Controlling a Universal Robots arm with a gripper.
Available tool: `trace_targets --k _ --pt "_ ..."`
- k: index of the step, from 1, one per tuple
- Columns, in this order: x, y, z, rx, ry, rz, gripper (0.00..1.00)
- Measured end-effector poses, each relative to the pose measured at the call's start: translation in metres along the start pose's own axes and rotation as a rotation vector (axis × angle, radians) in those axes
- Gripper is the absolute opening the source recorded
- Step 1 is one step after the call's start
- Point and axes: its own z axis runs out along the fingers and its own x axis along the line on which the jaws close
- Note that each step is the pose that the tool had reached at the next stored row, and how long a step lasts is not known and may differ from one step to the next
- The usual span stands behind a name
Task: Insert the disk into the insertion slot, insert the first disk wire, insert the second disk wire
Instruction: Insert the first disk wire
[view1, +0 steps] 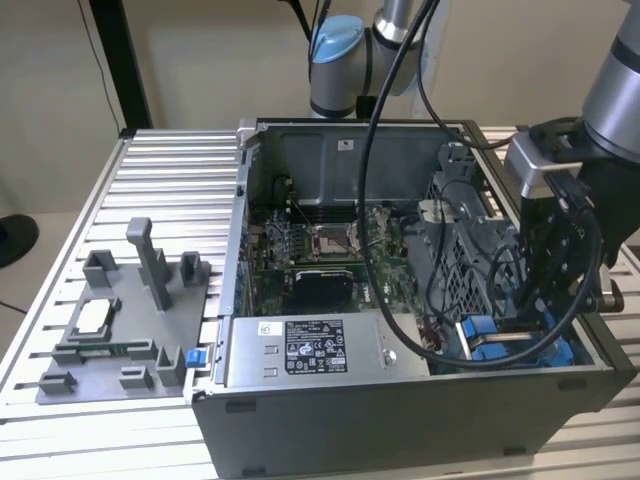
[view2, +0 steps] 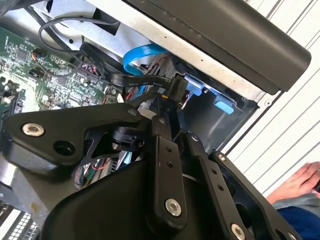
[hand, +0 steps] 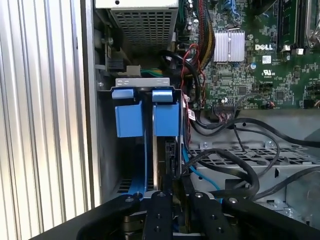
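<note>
One grey fixture (view1: 130, 310) lies on the worktop (view1: 170, 180), exterior view's left; open case (view1: 400, 300) centre. At right, claw (view1: 538, 300) reaches into insertion slot (view1: 510, 345), its tips nearly closed, pinching the black disk wire (view2: 175, 90). The disk (hand: 165, 117) sits in the slot, blue carrier showing.

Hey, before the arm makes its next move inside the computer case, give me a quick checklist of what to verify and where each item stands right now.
1. Disk in the insertion slot: looks ok, its blue carrier sits within the grey bay.
2. Hold on the wire: ok, the hand is shut on the black connector.
3. Connector seated in the disk: cannot tell, the joint is hidden.
4. Loose cables clear of the hand: not ok, black cables loop right beside it.
5. People clear: not ok, a person's hand lies by the case.
</note>
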Motion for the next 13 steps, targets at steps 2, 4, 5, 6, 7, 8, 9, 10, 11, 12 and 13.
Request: trace_targets --k 2,4,5,6,7,8,9,10,11,12,13 --pt "-0.0001 -0.0001 -0.0001 0.0001 -0.0021 0.008 0.0" --pt "-0.0001 -0.0001 0.0 -0.0001 -0.005 0.01 0.0" --pt "-0.0001 -0.0002 -0.0001 -0.0002 -0.0059 0.01 0.0" --pt "-0.0001 -0.0001 0.0 -0.0002 -0.0067 0.01 0.0" --pt "-0.0001 -0.0001 0.0 -0.0002 -0.007 0.01 0.0" --pt "0.0 -0.0001 0.0 -0.0003 -0.0073 0.009 0.0" --pt "0.0001 -0.0002 0.0 -0.0002 -0.0074 0.008 0.0" --pt "0.0005 -0.0002 0.0 -0.0003 -0.0076 0.006 0.0" --pt "0.0012 -0.0002 0.0 -0.0003 -0.0078 0.004 0.0" --pt "0.0021 -0.0003 -0.0001 -0.0004 -0.0081 0.002 0.0" --pt "0.0032 -0.0004 -0.0001 -0.0005 -0.0084 0.0 0.0"
